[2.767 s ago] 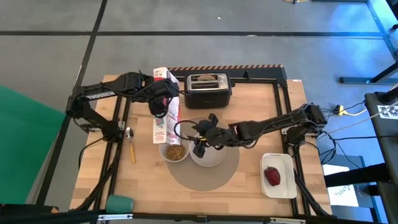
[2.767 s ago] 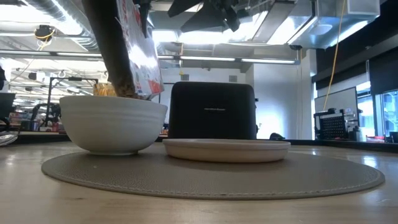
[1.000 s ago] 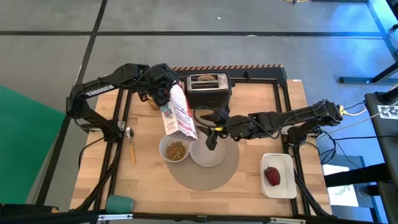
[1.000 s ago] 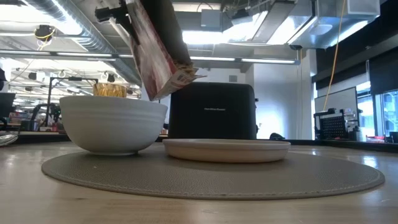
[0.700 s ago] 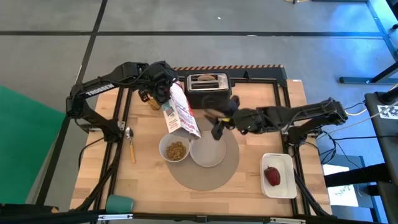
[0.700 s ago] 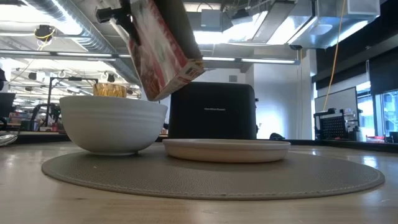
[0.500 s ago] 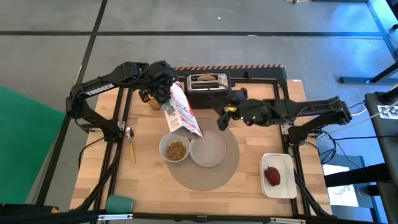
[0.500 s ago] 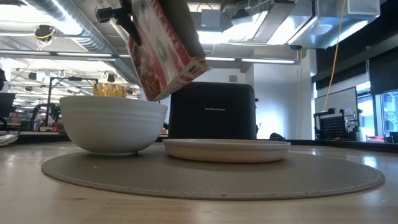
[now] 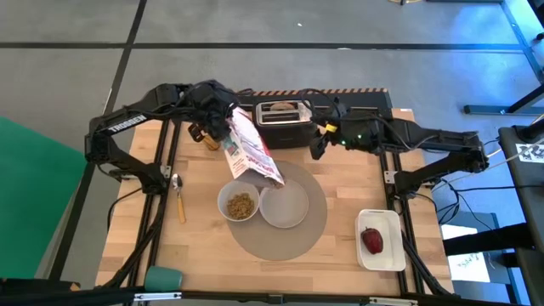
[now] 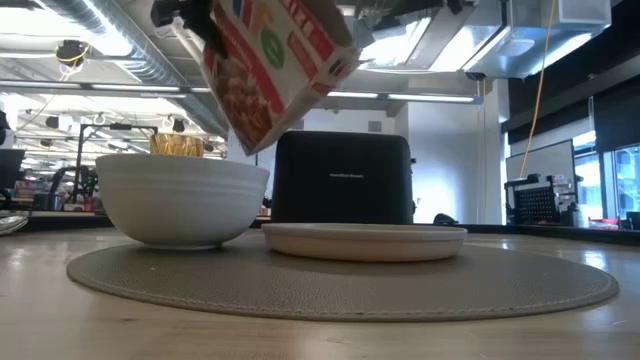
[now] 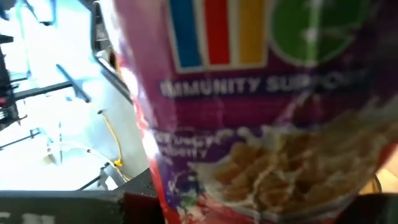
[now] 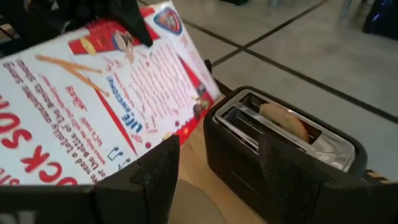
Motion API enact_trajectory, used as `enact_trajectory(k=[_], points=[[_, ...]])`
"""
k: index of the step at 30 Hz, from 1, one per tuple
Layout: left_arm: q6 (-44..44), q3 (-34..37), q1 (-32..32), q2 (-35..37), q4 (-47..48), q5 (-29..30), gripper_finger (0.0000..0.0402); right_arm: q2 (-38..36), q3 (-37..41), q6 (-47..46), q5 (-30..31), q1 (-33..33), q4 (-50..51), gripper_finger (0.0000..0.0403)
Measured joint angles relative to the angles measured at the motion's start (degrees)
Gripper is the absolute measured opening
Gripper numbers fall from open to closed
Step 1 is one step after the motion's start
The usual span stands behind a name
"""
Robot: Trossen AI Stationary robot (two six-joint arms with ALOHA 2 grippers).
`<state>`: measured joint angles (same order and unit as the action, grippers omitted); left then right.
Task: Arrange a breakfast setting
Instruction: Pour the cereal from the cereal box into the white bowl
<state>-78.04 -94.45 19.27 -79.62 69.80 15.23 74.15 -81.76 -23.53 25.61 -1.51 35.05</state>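
Bright overhead light; left wrist blurry.

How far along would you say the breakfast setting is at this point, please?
Done: the white bowl, filled with cereal, and the small white plate sit on the grey mat. In hand: the left hand holds the cereal box tilted above the table; the right hand, open, hovers beside the toaster. Left: the bagel in the toaster, the spoon off the mat, the red fruit on its tray.
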Motion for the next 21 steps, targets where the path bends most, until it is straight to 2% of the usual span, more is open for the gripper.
enact_trajectory(k=[5,10,21], points=[[2.8,0.0,0.1,1.8,-2.4,-1.1,0.0159,0.0,0.0,0.0,-3.8,-2.1,-0.1,0.0209],[5.9,0.0,0.1,3.4,-4.9,-3.6,0.0159,-0.9,0.0,0.8,-4.3,-3.6,-0.3,0.0209],[20.7,0.0,2.3,3.9,-8.5,-10.4,0.0159,-13.9,0.0,6.3,-5.3,-8.7,-0.4,0.0209]])
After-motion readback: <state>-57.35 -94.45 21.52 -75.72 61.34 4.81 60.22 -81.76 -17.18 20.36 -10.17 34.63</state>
